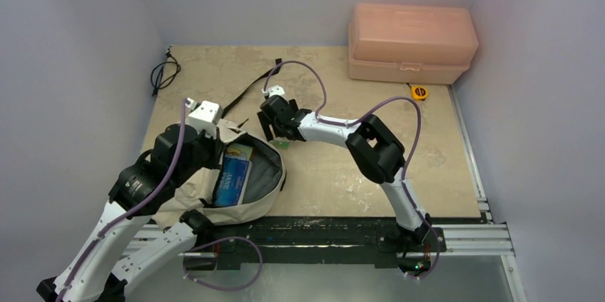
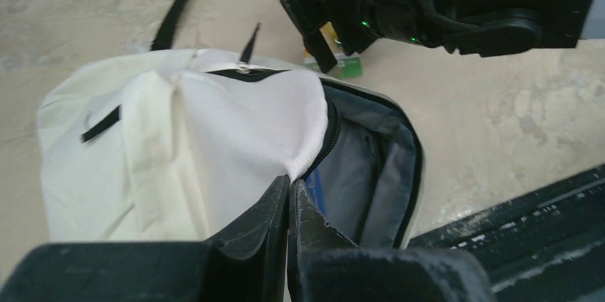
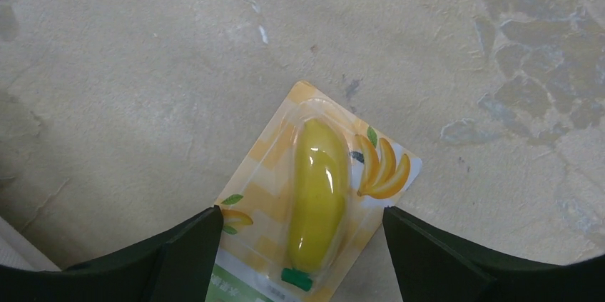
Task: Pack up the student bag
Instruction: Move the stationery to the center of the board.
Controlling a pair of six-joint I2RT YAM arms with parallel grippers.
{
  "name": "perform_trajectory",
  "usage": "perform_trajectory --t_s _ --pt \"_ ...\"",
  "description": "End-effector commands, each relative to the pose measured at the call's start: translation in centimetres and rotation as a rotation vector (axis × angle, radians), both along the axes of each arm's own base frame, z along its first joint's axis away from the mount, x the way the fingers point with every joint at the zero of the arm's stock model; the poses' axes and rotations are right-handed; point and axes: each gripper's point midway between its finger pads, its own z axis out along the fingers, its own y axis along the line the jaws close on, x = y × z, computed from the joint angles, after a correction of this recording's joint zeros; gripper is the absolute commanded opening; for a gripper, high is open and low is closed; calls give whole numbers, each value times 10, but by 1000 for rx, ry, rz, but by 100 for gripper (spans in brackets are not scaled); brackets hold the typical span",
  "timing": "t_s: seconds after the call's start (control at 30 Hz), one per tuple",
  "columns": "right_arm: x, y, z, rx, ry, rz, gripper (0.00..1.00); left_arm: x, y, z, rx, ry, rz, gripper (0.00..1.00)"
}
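One hand (left) tight on bag rim

pink box: back right | yellow tape measure: beside it | black cable: back left

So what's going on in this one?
The left gripper is shut on the cream flap of the student bag, holding it up so the mouth gapes; a blue book is already inside. The right gripper stands open over a carded banana-shaped item lying flat on the table just beyond the bag, fingers either side, not gripping it. The pink box sits apart at the back.
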Motion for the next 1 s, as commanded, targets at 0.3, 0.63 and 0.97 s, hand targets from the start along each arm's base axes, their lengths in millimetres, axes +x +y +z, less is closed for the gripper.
perform_trajectory --t_s 0.3,0.63,0.97 --pt "7 -182 -6 -14 48 -370 71 4 -146 1 -345 185 -509 0" --pt "3 -225 37 121 9 -444 89 -21 -240 -47 -122 315 -734 0" --pt "-23 -132 127 540 26 23 99 -59 -127 -129 98 458 -496 0"
